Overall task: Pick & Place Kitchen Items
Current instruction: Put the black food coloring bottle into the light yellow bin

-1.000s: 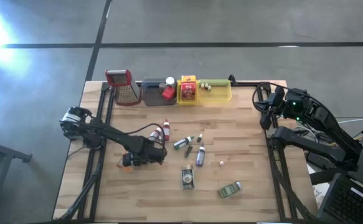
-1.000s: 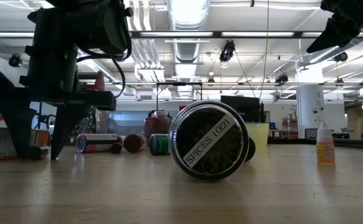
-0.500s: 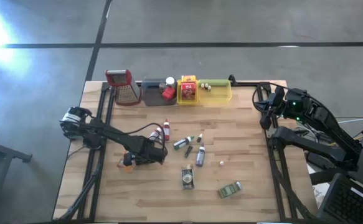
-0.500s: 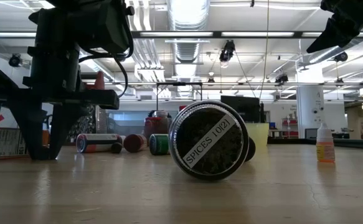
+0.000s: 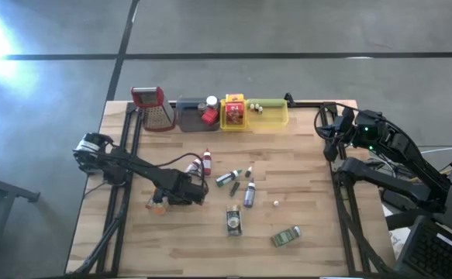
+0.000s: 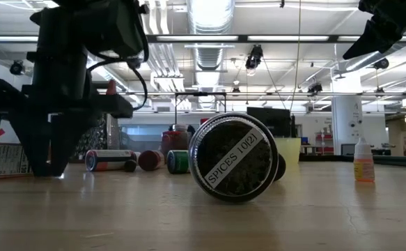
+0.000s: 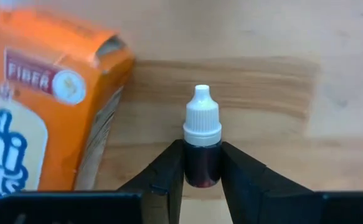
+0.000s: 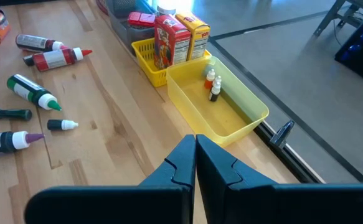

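My left gripper points down at the table's left middle and is shut on a tiny dark bottle with a white cap. The bottle is just lifting off the wood next to an orange packet. More kitchen items lie loose on their sides at mid-table: a red bottle, tubes, a round spice jar and a tin. My right gripper is shut on nothing. It hangs raised over the table's far right, near the yellow tray. My left gripper pinches the tiny bottle's dark body between its two fingers, just below the white cap. The fingers come from above, pointing down, and lie across the bottle. The bottle is held just above the table, its cap pointing away from the fingers.
Along the far edge stand a red-topped grater, a grey tray, a yellow basket with packets and the yellow tray with small bottles inside. Bare wood shows at the near left and near right.
My left gripper has stayed nearly in place, rolled about its downward axis and shut its fingers on the tiny bottle. The bottle is just coming up off the table.
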`<act>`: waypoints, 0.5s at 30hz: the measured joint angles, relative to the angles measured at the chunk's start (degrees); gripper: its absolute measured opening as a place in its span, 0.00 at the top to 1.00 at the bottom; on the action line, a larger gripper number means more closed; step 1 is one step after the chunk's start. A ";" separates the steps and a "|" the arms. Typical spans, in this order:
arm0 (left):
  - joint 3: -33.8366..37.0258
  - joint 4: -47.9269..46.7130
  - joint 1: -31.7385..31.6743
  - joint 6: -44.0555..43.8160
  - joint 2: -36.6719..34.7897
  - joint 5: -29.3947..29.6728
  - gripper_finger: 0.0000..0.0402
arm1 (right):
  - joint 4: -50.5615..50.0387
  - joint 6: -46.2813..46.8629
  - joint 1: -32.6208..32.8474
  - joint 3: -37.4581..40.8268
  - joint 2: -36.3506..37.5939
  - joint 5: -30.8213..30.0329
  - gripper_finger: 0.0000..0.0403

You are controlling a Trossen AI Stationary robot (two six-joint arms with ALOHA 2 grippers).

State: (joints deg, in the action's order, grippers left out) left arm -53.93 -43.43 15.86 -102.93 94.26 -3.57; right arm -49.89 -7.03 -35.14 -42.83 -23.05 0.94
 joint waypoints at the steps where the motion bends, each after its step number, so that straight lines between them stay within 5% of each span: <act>1: 0.00 0.13 0.08 2.40 -0.79 1.13 0.76 | 0.00 0.00 -0.02 0.00 0.00 0.00 0.98; 9: -0.02 1.30 -0.28 23.69 -9.98 10.83 0.76 | -0.01 -0.01 -0.01 -0.02 0.02 0.00 0.98; 15: -0.04 10.50 -3.00 44.79 -16.79 19.91 0.76 | -0.02 0.00 -0.02 0.00 0.00 0.01 0.98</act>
State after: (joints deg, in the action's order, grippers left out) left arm -53.98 -32.93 12.86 -58.14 77.46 16.34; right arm -49.91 -7.03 -35.16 -42.83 -23.05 0.95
